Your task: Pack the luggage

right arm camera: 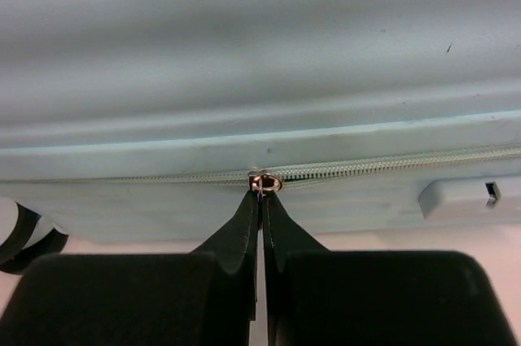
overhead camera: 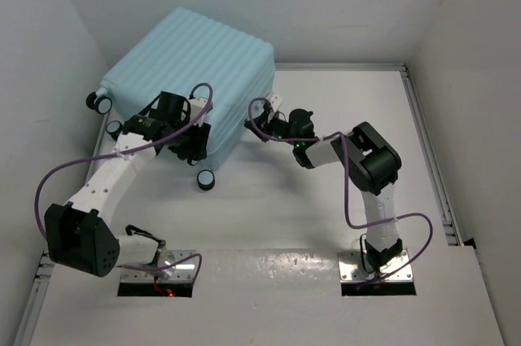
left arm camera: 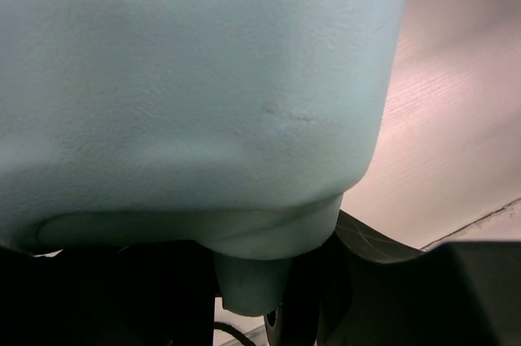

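The luggage point(overhead camera: 191, 57) is a pale aqua ribbed hard-shell case, closed, lying at the table's far left. My left gripper point(overhead camera: 194, 141) sits at its near side by a black wheel point(overhead camera: 206, 181). In the left wrist view the shell corner point(left arm camera: 187, 77) and pale wheel post fill the space between my dark fingers point(left arm camera: 383, 281), which hold it. My right gripper point(overhead camera: 259, 122) is at the case's right side. Its tips point(right arm camera: 261, 196) are pinched shut on the metal zipper pull point(right arm camera: 265, 182) on the zipper line point(right arm camera: 391, 161).
Two more black wheels point(overhead camera: 99, 102) stick out at the case's left end. A pale raised fitting point(right arm camera: 460, 197) sits under the zipper to the right. White walls close in on the left, back and right of the table point(overhead camera: 326, 216). Purple cables loop off both arms.
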Action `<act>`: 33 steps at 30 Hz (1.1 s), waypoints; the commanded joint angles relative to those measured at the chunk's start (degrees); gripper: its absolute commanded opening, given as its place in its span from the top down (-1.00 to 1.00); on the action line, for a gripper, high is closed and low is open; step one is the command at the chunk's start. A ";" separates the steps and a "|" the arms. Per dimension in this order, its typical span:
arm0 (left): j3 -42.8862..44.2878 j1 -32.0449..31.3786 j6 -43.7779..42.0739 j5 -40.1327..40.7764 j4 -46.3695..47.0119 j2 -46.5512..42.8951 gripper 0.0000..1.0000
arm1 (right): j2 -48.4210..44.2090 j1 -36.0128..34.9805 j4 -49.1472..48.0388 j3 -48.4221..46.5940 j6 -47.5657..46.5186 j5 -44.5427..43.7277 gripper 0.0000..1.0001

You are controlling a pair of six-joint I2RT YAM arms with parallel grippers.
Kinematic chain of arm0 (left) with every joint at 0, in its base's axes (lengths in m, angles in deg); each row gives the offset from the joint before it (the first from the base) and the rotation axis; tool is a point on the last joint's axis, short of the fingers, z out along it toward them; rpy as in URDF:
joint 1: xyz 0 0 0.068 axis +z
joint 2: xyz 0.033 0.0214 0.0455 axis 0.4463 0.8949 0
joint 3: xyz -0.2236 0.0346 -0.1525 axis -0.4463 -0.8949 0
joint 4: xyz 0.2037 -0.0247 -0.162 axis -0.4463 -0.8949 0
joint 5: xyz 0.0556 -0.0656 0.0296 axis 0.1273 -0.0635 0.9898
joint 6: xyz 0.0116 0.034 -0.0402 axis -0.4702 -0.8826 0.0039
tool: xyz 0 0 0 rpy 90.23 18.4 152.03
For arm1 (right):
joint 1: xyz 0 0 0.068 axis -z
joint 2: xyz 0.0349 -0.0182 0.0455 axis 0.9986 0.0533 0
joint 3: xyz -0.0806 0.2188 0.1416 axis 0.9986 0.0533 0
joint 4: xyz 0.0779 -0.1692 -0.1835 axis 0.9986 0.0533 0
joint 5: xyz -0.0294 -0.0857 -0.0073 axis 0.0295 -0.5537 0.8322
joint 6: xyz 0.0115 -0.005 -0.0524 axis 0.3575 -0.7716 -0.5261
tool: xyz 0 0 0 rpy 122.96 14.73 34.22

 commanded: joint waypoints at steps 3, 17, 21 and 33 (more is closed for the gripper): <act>-4.15 -2.45 -12.44 1.51 -1.62 0.15 1.00 | -5.13 -1.23 -7.74 2.41 -2.20 2.15 1.00; -4.94 -12.65 -33.42 -4.92 -13.90 -14.35 1.00 | -11.19 -4.65 -7.66 12.43 -3.16 4.61 1.00; -3.80 -12.13 -40.20 -5.45 -21.47 -17.60 1.00 | -12.95 -5.88 -6.43 14.71 -2.55 4.25 1.00; -7.49 -1.06 -42.24 3.61 -18.42 -19.63 1.00 | -24.54 -1.86 8.93 22.97 -9.57 -14.11 1.00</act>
